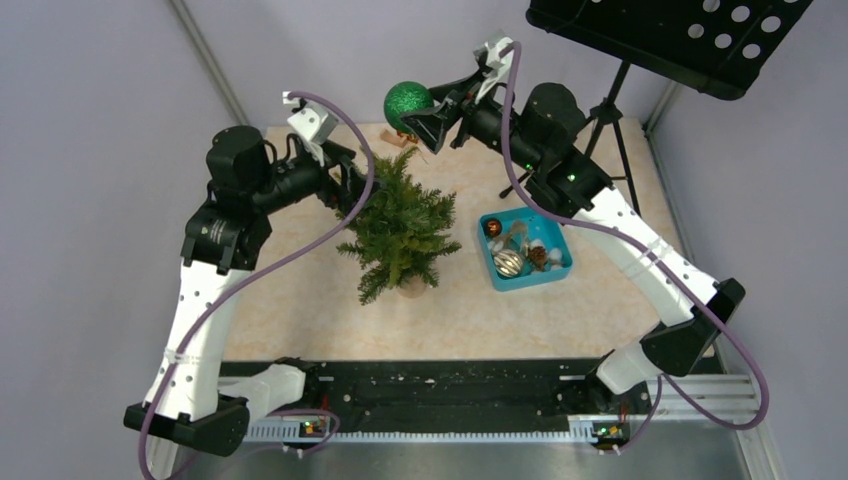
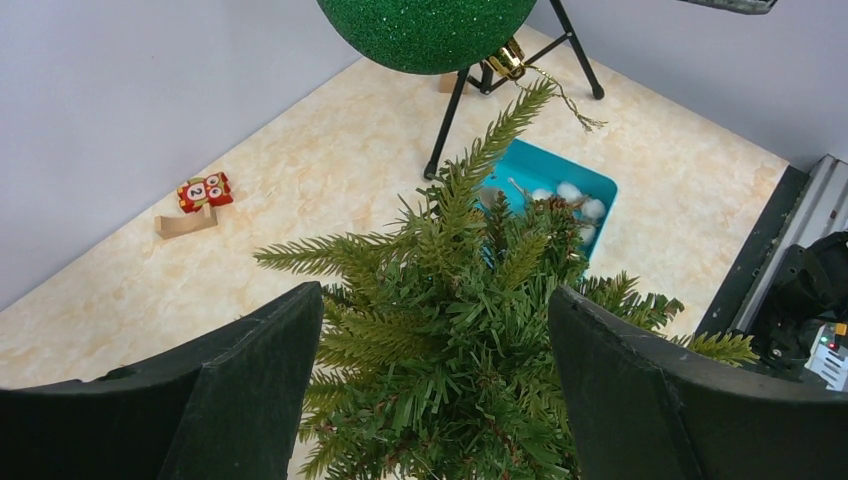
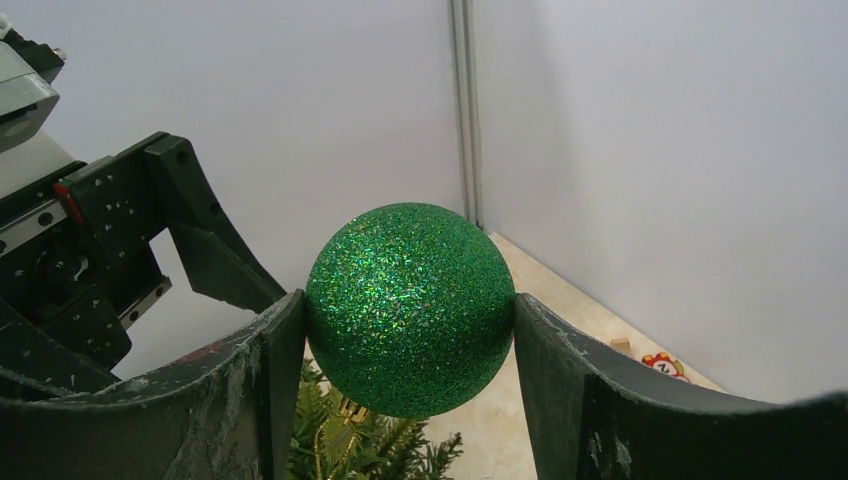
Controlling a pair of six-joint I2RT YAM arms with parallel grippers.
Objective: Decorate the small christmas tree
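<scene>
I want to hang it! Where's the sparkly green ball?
The green glitter ball is clamped in the right gripper, up in the air over the far side of the small christmas tree, far middle of the top view.

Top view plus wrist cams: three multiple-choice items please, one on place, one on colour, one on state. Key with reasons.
1. In the top view, where is the bin relative to the tree?
A) to its left
B) to its right
C) behind it

2. What colour is the ball?
A) red
B) gold
C) green

3. What state is the left gripper in?
A) shut on a branch
B) open
C) shut on the ball

Key:
1 B, the bin sits on the right side of the tree in the top view.
2 C, glittery green fills the gap between the fingers of the right gripper, which clamp it.
3 B, its fingers stand wide apart in the left wrist view and clamp nothing.
</scene>
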